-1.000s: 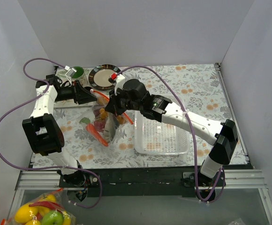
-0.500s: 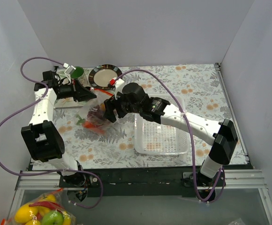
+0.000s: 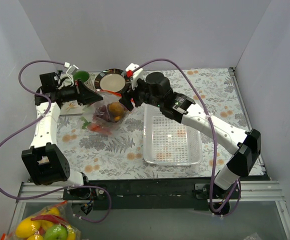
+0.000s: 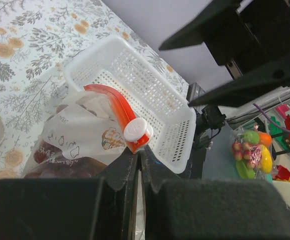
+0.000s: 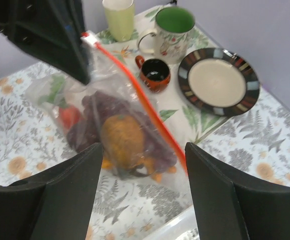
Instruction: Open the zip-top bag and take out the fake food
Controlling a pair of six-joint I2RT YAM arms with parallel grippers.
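The zip-top bag [image 3: 109,112] hangs from my left gripper [image 3: 94,97], which is shut on the bag's top corner just below the white slider [image 4: 137,131] of the red-orange zip strip [image 5: 141,96]. Through the clear plastic I see fake food: an orange fruit [image 5: 122,140], dark red-purple grapes [image 5: 91,119], a red piece [image 5: 69,118] and small orange pieces [image 5: 157,176]. My right gripper [image 3: 130,98] stands open just right of the bag, holding nothing. In the right wrist view the bag shows between and beyond that gripper's [image 5: 144,150] fingers [image 5: 70,195].
A clear perforated basket [image 3: 172,142] sits right of the bag. Behind the bag stand a striped plate [image 3: 111,80], a green-lined mug [image 5: 172,27], a pale cup [image 5: 119,17] and a small red cup [image 5: 155,75]. A bag of mixed fake fruit and vegetables lies below the table's near edge.
The right gripper opened, let go of the bag and drew back to the right. The left gripper shut on the bag's corner and carried it up.
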